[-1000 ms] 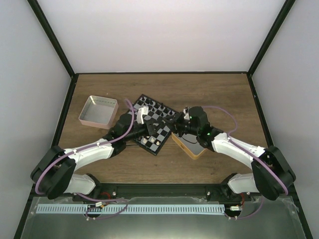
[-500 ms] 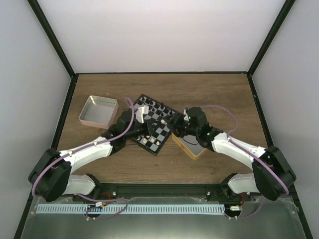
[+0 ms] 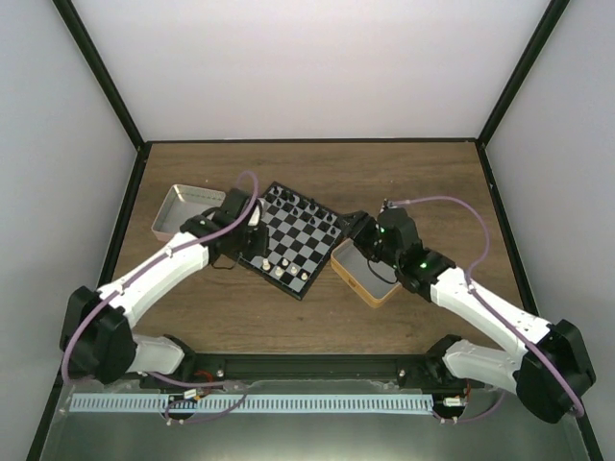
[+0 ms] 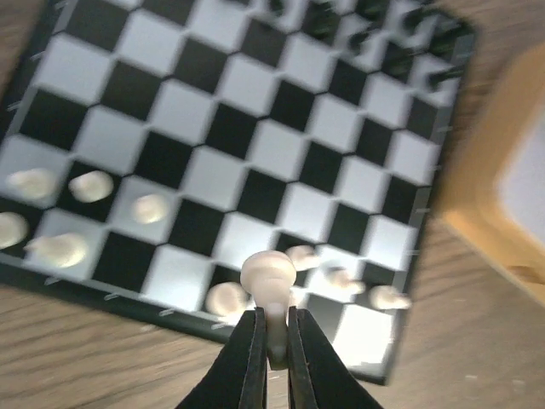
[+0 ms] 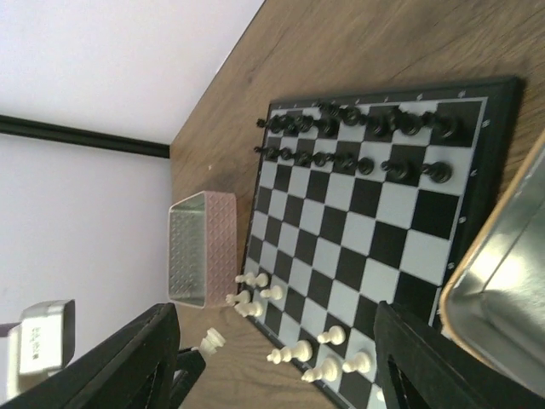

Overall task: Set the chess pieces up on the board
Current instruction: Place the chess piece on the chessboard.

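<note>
Wood-grain table (image 3: 384, 182) is seen enclosed by white walls (image 3: 307, 67), with both arms reaching in from the near edge. Nearest the bases, a tan tin (image 3: 351, 280) is set just beside the board's right side, and the right gripper (image 3: 360, 233) is held above the gap between them with its fingers spread wide and nothing between them. The board (image 3: 306, 235) is laid at an angle in the middle of the table. Cream chess pieces (image 3: 279, 270) are gathered in two small groups on its nearest rows. At the board's left rim, the left gripper (image 4: 272, 328) is pressed together on a cream pawn (image 4: 268, 274), which is pinched by its stem and lifted clear of the squares. Black pieces (image 5: 358, 136) are lined up along the two far rows. Farther left, a pink tray (image 3: 178, 206) is placed near the board.
</note>
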You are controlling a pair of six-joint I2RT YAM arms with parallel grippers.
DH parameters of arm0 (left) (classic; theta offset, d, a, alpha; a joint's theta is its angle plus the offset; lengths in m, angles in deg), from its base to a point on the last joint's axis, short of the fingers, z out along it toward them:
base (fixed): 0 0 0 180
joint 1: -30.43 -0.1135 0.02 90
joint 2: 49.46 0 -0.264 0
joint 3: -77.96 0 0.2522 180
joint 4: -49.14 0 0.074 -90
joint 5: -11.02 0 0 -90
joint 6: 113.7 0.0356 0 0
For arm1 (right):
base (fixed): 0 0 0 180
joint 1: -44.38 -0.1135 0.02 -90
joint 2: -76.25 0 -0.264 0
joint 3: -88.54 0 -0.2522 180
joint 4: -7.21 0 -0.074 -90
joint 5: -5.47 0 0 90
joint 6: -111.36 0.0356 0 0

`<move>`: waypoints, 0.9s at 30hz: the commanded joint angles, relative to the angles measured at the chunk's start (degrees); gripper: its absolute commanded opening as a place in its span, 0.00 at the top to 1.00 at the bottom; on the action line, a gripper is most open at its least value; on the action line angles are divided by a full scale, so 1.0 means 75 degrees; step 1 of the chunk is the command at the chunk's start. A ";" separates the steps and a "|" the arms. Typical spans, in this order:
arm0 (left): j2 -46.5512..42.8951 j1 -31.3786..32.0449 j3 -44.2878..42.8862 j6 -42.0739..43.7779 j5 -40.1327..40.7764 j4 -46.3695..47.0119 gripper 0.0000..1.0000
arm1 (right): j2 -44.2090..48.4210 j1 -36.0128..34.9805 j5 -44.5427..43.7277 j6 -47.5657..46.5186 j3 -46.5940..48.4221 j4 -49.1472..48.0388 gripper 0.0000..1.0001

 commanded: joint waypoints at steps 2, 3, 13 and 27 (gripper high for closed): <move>0.0741 -0.0905 -0.0502 0.1008 0.0348 -0.1927 0.96 | 0.0303 0.0154 -0.0730 -0.0471 0.0014 0.0606 0.36; 0.0884 -0.1018 -0.0565 0.1081 0.0210 -0.1972 0.96 | 0.0332 0.0174 -0.0700 -0.0465 -0.0070 0.0604 0.35; 0.2057 -0.1226 -0.0880 0.1178 0.0427 -0.2239 0.96 | 0.0478 0.0430 -0.0492 -0.0654 -0.0365 0.0577 0.35; 0.1862 -0.1212 -0.1355 0.1330 -0.0290 -0.2198 0.96 | 0.0408 0.0585 -0.0376 -0.0685 -0.0429 0.0481 0.35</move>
